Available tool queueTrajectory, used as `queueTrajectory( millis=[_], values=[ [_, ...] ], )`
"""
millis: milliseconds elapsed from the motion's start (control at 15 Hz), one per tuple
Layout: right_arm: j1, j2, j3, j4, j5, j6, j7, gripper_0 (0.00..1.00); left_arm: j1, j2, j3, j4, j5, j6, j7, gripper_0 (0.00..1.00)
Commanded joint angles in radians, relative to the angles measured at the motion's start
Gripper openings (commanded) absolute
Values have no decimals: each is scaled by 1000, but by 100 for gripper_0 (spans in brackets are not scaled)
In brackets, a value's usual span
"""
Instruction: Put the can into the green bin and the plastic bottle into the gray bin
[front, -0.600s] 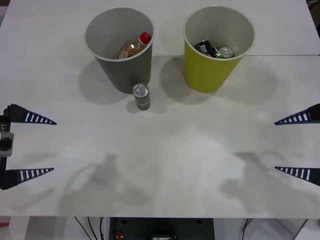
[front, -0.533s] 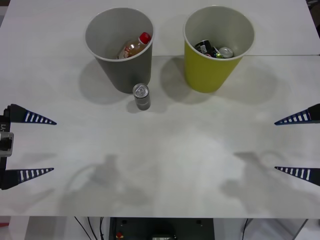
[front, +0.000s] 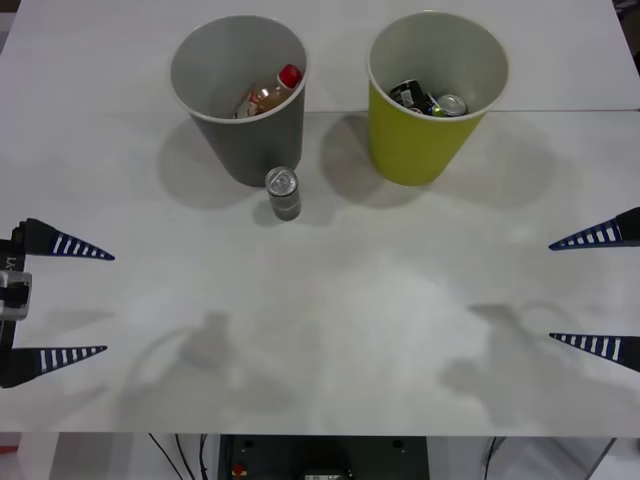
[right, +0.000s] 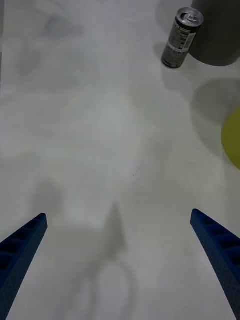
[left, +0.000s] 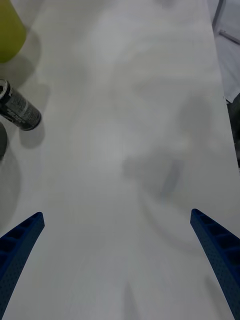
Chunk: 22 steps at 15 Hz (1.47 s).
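1. Can (front: 283, 193) stood upright on the table (front: 330, 330), just at six o'clock of the gray bin (front: 250, 140) and at about eight o'clock of the green bin (front: 425, 140); untouched.
2. Plastic bottle (front: 268, 94) already lay inside the gray bin; other cans sat in the green bin.
3. Left gripper (front: 58, 300), at nine o'clock of the table, had its fingers spread wide and had just slid slightly toward six o'clock; nothing else had moved.
4. Right gripper (front: 595, 290), at three o'clock, hung with its fingers equally spread, holding nothing.
5. Judged so, the bottle half was done; the can's pickup had barely begun.
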Motion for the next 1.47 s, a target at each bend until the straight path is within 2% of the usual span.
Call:
queueTrajectory(
  millis=[67,400,600,1000,1267,1467],
  values=[
    [0,0,0,0,0,0,0,100,-2,-1,1,-27,-9,29,80,100],
    [0,0,0,0,0,0,0,100,-2,-2,-10,-118,-9,105,360,100],
    [0,0,0,0,0,0,0,100,-2,-1,-88,-155,-39,249,508,100],
    [0,0,0,0,0,0,0,100,-4,-1,-255,-236,-324,540,879,100],
    [0,0,0,0,0,0,0,100,-41,-1,-452,-231,-560,792,1107,100],
    [0,0,0,0,0,0,0,100,-98,-18,-597,-176,-717,965,1241,100]
  ],
)
